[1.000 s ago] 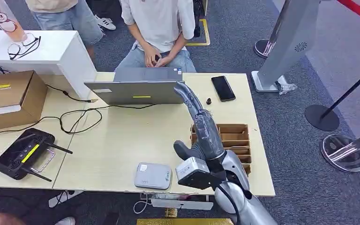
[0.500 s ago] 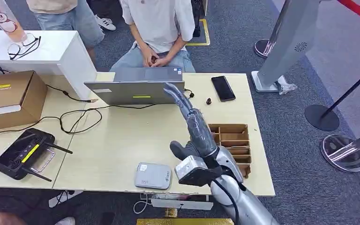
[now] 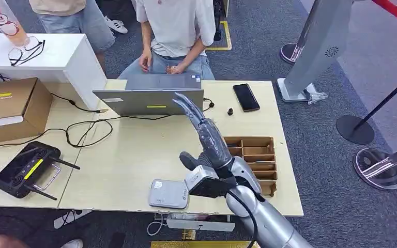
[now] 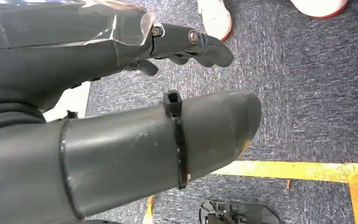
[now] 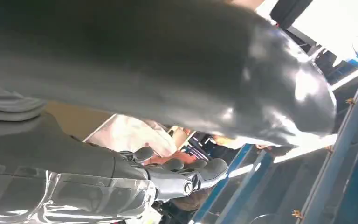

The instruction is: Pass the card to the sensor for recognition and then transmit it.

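My right hand (image 3: 208, 138) is raised above the table (image 3: 129, 150), fingers stretched out toward the laptop (image 3: 150, 101) and thumb apart, with nothing between them. It hovers just left of the brown divided card tray (image 3: 256, 155) and beyond the flat grey sensor box (image 3: 168, 194) near the front edge. In the right wrist view the right hand (image 5: 121, 172) holds nothing between its thumb and fingers. My left hand (image 4: 74, 60) hangs over dark carpet, thumb and fingers apart and holding nothing.
A person (image 3: 173, 31) sits behind the laptop. A black phone (image 3: 246, 96) lies at the back right. A cardboard box (image 3: 10, 106), cables (image 3: 82, 129) and a black controller (image 3: 26, 169) occupy the left side. Stanchion bases (image 3: 355, 129) stand on the floor at right.
My right hand has swung left, off the card tray, and now sits nearer the sensor box. The seated person's hands have shifted.
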